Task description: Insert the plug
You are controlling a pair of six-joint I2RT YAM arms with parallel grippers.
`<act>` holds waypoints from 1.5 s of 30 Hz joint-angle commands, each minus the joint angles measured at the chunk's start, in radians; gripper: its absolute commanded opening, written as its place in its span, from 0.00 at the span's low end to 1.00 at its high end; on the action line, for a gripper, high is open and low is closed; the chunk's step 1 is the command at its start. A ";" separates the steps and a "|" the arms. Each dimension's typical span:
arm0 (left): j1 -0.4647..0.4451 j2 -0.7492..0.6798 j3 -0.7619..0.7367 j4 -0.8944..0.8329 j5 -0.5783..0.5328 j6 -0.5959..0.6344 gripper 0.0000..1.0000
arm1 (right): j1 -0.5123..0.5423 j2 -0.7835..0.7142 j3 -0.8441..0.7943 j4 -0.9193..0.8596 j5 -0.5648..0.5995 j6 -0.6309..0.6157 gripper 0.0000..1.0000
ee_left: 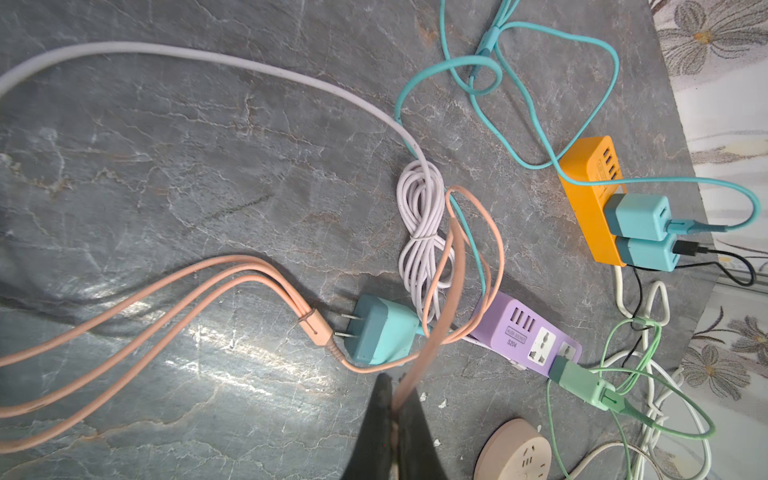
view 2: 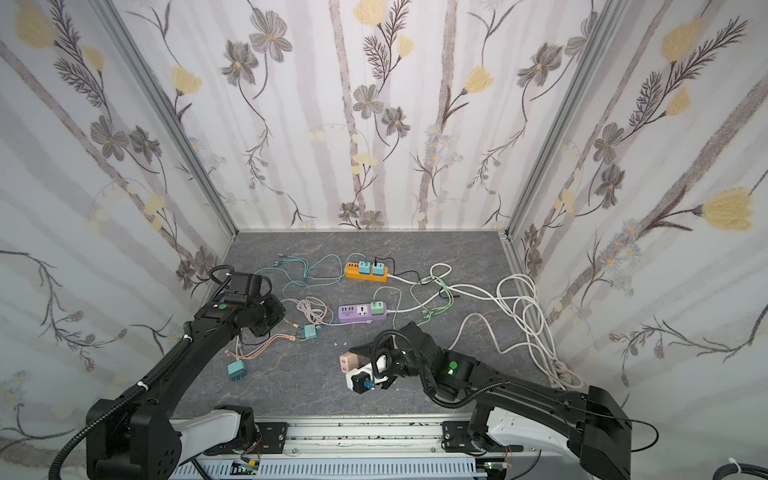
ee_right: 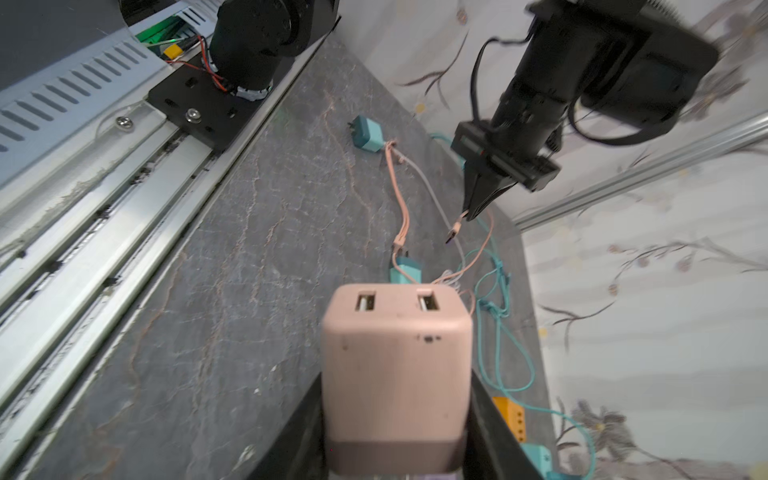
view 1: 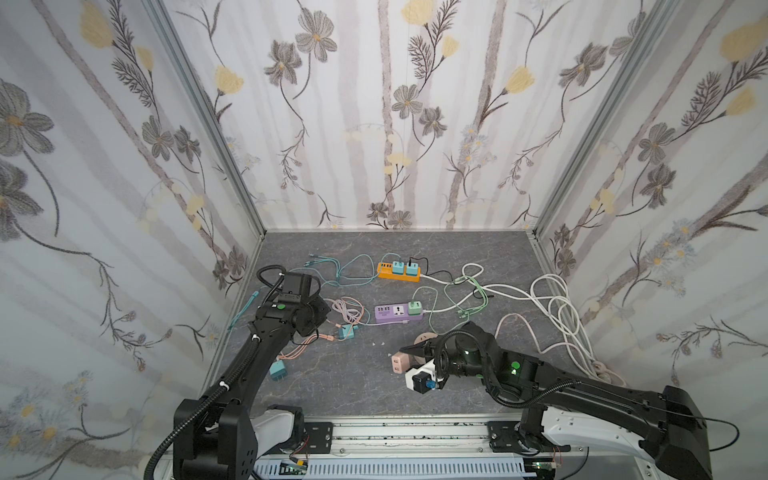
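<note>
Take the purple rectangular power strip in the middle of the grey marbled desk as your marker.

Farthest left of it, and nearer the front rail, a teal cube charger lies loose with its prongs pointing toward the rail. Your left gripper hovers left of the strip. Its jaws are pressed together on the thin peach cable. In the right wrist view that cable's flat USB plug dangles just under the tips, clear of the desk.

Just beside the strip's left end lies a second teal charger, its two prongs pointing away from the strip. A bundled pale lilac cord lies near it. At the strip's right end a mint green charger sits plugged in. Behind the strip, an orange power strip carries two teal blocks side by side.

In front of the strip and slightly right, your right gripper holds the dusty pink two-port USB charger block. The jaws stand partway apart, clamped on its two sides, and the ports face the left arm. The plug and those ports are well apart.

A round beige socket lies between the strip and that gripper, partly hidden in both top views. Right of the strip, white cords loop toward the wall.
</note>
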 commanded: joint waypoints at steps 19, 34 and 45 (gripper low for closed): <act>0.006 0.016 -0.005 0.025 0.011 -0.002 0.00 | -0.025 0.731 0.443 -0.778 0.273 0.395 0.31; 0.006 0.028 -0.024 0.062 0.053 -0.007 0.00 | -0.059 0.656 0.410 -0.755 0.201 0.309 0.61; -0.040 0.024 -0.028 0.123 0.081 -0.121 0.00 | -0.067 0.448 0.463 -0.512 0.157 0.452 0.78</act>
